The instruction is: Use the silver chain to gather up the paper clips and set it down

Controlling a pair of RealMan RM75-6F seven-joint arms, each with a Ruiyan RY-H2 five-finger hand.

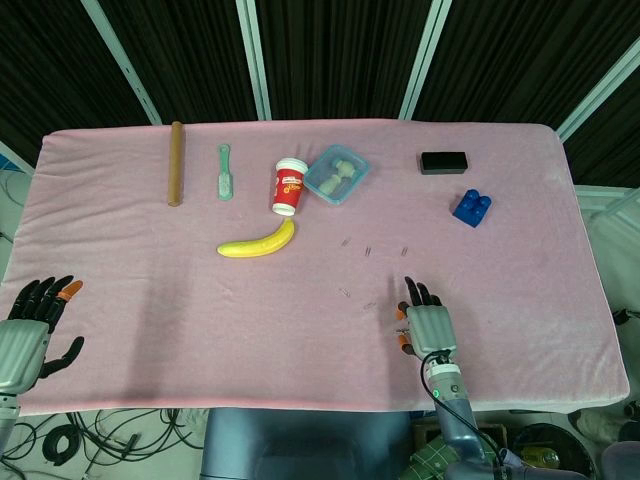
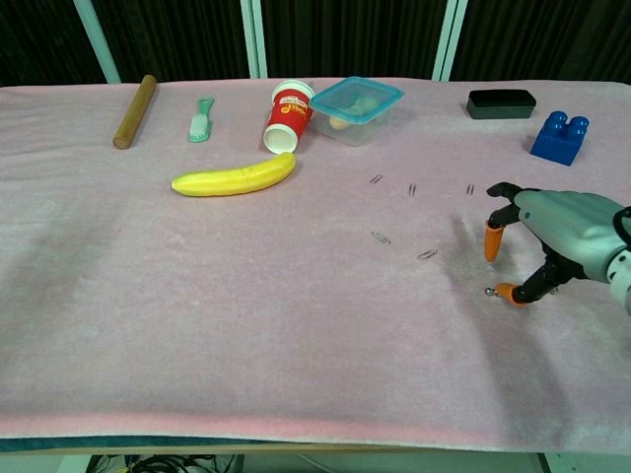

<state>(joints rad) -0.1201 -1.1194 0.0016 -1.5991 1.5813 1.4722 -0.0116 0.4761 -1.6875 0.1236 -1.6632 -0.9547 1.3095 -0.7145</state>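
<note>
Five paper clips (image 2: pixel 427 254) scattered just left of right hand (image 2: pixel 552 232) — fingers spread

Open cloth (image 1: pixel 180 320) before banana (image 1: pixel 258 243)

Across the top of my view lie a wooden rod (image 1: pixel 176 163), green brush (image 1: pixel 225 172), red cup (image 1: pixel 288 187), banana (image 1: pixel 258 243), lidded container (image 1: pixel 336 174), black box (image 1: pixel 444 162), and blue block (image 1: pixel 471 208).

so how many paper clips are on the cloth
5: three in a row past the banana's tip, two nearer the right hand. More may hide under the hand.
</note>
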